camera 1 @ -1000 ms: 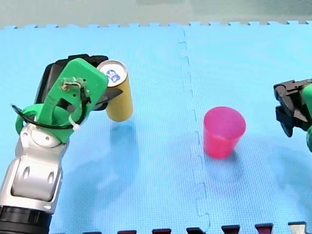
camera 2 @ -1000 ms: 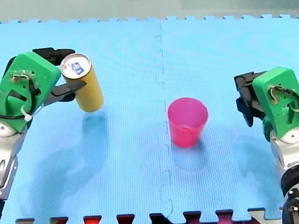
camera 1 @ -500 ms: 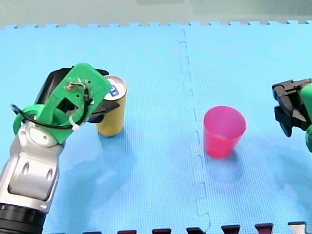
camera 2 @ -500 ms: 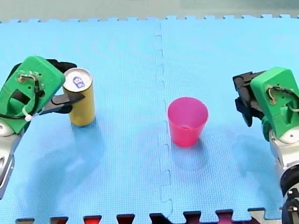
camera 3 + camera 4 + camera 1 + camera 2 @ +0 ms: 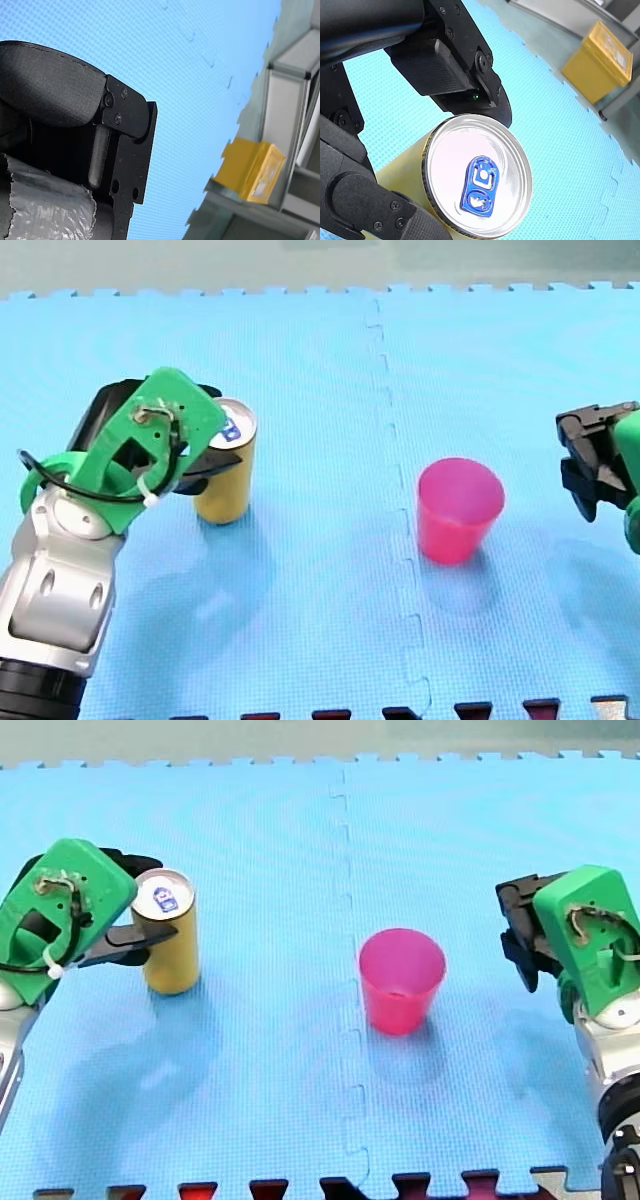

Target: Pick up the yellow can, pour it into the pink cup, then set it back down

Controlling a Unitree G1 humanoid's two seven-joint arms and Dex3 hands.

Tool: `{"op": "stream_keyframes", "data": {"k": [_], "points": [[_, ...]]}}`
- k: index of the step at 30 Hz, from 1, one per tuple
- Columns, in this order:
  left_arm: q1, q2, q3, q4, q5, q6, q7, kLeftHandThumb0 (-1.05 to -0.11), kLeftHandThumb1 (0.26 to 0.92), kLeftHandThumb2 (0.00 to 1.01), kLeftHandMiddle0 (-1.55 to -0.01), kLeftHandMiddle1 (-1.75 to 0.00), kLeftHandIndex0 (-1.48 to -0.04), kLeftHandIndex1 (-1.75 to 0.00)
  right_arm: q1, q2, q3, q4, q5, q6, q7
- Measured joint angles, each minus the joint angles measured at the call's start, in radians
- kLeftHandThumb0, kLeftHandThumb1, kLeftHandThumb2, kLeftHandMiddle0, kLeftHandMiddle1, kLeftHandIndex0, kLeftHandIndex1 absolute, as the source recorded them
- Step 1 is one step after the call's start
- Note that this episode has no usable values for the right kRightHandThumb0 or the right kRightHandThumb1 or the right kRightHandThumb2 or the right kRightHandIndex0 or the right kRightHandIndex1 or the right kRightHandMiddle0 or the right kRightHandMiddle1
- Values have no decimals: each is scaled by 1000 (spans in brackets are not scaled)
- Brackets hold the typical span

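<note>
The big blue mat (image 5: 330,390) covers the whole floor of the work space. The robot's left hand (image 5: 72,920) comes in from the left side, and it is closed around the yellow can (image 5: 170,950), with one black finger lying across the front of it. The close view from that wrist shows the black fingers (image 5: 445,75) pressed on both sides of the can, up near its top. The right hand (image 5: 560,940) is far over at the right edge of the mat, past the cup, and it holds nothing. The pink cup (image 5: 400,982) stands upright near the middle of the mat, well apart from the can. The can is held almost straight up with its bottom just above the mat. It is slightly lifted and it is slightly tipped. The little blue tab (image 5: 480,186) on its shiny lid looks flat, so the can seems to be shut. How far along is the job? I cannot tell if the pour is done, since nothing shows inside the cup. If it is not done, the hand has its hold and must carry and tip the can. If it is done, all that is left is to set it down and let go.
</note>
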Motion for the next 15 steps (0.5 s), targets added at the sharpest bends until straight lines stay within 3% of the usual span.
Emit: {"op": "stream_keyframes", "data": {"k": [11, 14, 15], "points": [[-1, -26, 29, 20, -47, -32, 16, -414, 782, 2, -1414, 0, -1236, 0, 1, -6, -5, 0, 1, 0, 1], [-1, -33, 35, 30, -50, -55, 39, -434, 787, 3, -1305, 0, -1068, 0, 1, -8, -6, 0, 1, 0, 4], [-2, -37, 38, 34, -50, -67, 51, -495, 797, 7, -1239, 0, -987, 0, 1, -9, -7, 0, 1, 0, 5]]}}
